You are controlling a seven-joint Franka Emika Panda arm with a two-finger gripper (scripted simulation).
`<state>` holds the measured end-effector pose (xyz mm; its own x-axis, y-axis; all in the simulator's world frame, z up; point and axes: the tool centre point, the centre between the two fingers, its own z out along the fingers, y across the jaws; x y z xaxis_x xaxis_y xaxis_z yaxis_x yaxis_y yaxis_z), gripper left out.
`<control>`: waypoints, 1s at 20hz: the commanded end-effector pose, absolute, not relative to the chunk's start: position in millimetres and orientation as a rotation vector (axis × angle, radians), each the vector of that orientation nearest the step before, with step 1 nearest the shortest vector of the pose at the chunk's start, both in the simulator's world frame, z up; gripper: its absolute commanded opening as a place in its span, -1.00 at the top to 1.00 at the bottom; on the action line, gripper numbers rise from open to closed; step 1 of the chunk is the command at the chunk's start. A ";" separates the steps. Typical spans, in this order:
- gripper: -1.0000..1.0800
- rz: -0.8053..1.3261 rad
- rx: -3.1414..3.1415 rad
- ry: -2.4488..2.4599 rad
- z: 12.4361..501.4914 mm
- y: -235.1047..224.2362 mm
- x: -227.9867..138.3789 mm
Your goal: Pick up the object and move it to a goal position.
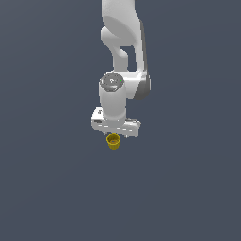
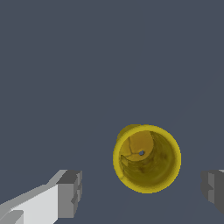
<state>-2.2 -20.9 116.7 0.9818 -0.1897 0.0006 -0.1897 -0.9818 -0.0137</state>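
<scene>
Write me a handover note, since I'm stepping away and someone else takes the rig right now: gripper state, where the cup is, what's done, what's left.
Gripper: open, holding nothing; in the wrist view a finger shows on either side of the cup, with a clear gap to each.
Yellow cup: upright on the grey surface, mouth facing the wrist camera. In the exterior view it sits just below the white gripper.
Done: gripper brought over the cup.
Left: lower, close on the cup, lift, carry to the goal. No goal marker shows in either view.

The scene is viewed from high above in the exterior view; the yellow cup (image 1: 113, 140) (image 2: 147, 158) is shared, seen closer down the wrist.
</scene>
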 end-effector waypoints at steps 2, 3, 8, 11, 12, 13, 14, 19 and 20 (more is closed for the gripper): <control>-0.92 -0.001 -3.118 0.350 102.0 -31.5 -5.3; -0.92 -0.001 -3.119 0.358 99.6 -33.2 -6.0; -0.92 0.002 -3.119 0.363 97.5 -34.5 -6.7; -0.92 0.002 -3.119 0.364 91.6 -34.7 -6.9; -0.92 0.002 -3.119 0.364 88.1 -34.6 -7.0; -0.92 0.002 -3.119 0.364 83.8 -34.5 -7.2; -0.92 0.001 -3.120 0.365 78.8 -34.9 -7.4; -0.92 0.001 -3.120 0.368 53.8 -35.1 -8.1; -0.92 0.000 -3.120 0.369 51.0 -35.4 -8.0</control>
<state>-8.3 -35.1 56.4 0.9726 -0.2326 -0.0015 -0.2326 -0.9726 0.0000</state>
